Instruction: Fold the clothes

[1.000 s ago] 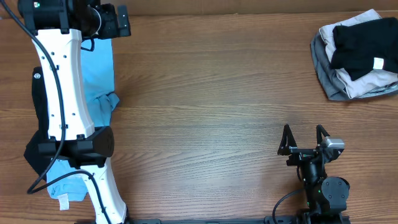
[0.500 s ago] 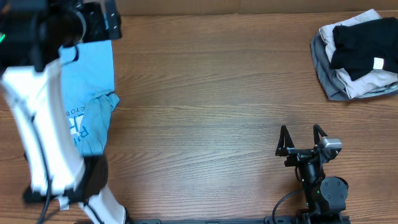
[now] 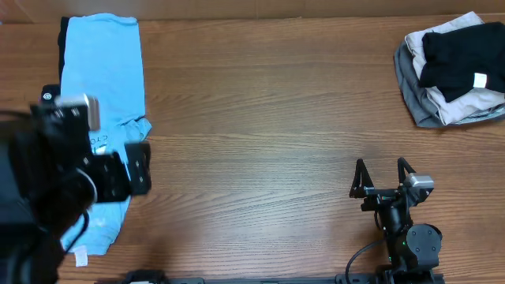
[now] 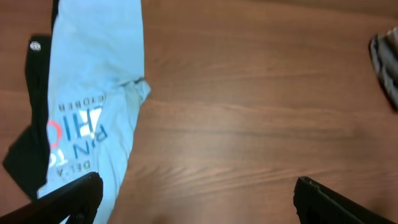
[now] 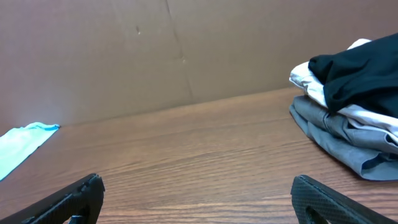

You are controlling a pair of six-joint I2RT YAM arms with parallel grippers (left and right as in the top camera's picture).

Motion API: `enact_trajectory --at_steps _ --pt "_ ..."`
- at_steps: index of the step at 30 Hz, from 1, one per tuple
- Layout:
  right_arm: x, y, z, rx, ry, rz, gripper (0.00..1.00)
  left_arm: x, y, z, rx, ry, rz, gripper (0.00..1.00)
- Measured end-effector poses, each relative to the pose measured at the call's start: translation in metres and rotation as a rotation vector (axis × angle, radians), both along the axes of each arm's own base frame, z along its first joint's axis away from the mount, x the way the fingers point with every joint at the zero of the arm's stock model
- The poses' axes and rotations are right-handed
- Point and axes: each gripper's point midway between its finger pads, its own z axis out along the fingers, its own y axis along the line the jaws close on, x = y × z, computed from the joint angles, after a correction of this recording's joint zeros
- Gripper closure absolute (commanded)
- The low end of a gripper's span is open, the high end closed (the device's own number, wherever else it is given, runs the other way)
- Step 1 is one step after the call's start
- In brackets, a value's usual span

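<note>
A light blue printed tee (image 3: pixel 102 87) lies folded in a long strip down the left side of the table, over a dark garment (image 3: pixel 49 102); it also shows in the left wrist view (image 4: pixel 93 93), with the dark garment (image 4: pixel 34 118) at its left. My left gripper (image 4: pixel 196 196) is open and empty above the tee; the arm (image 3: pixel 71 181) blurs over the tee's lower part. My right gripper (image 3: pixel 384 175) is open and empty, low at the front right. A black T-shirt with a white label (image 3: pixel 458 63) tops a pile at the far right.
The pile at the far right holds grey (image 3: pixel 414 95) and white garments under the black one; it shows at the right of the right wrist view (image 5: pixel 348 118). A brown cardboard wall (image 5: pixel 155 50) stands along the table's far edge. Bare wood lies between the arms.
My left arm has swung back from the far left corner toward the near left, uncovering the tee's upper part. The tee lies still. The right arm has not moved.
</note>
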Motion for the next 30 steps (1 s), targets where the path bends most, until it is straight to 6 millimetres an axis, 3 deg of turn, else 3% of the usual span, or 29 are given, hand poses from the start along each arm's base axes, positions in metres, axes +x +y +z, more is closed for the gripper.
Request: enact_trajectory --at_steps 9,14,17,25,30 --pt "0.000 0.000 0.000 0.000 0.000 0.000 0.00 0.036 -0.009 0.007 -0.016 -0.542 -0.050 0.00" --pt "0.000 0.000 0.000 0.000 0.000 0.000 0.00 0.043 -0.012 -0.027 -0.015 -0.740 -0.071 0.00" --pt "0.000 0.000 0.000 0.000 0.001 0.000 0.00 0.044 -0.012 -0.055 -0.013 -0.790 -0.074 0.00" --pt "0.000 0.000 0.000 0.000 0.001 0.000 0.00 0.037 -0.015 -0.107 -0.013 -0.891 -0.089 0.00" --pt "0.000 0.000 0.000 0.000 0.000 0.000 0.00 0.031 -0.015 -0.124 -0.011 -0.918 -0.089 0.00"
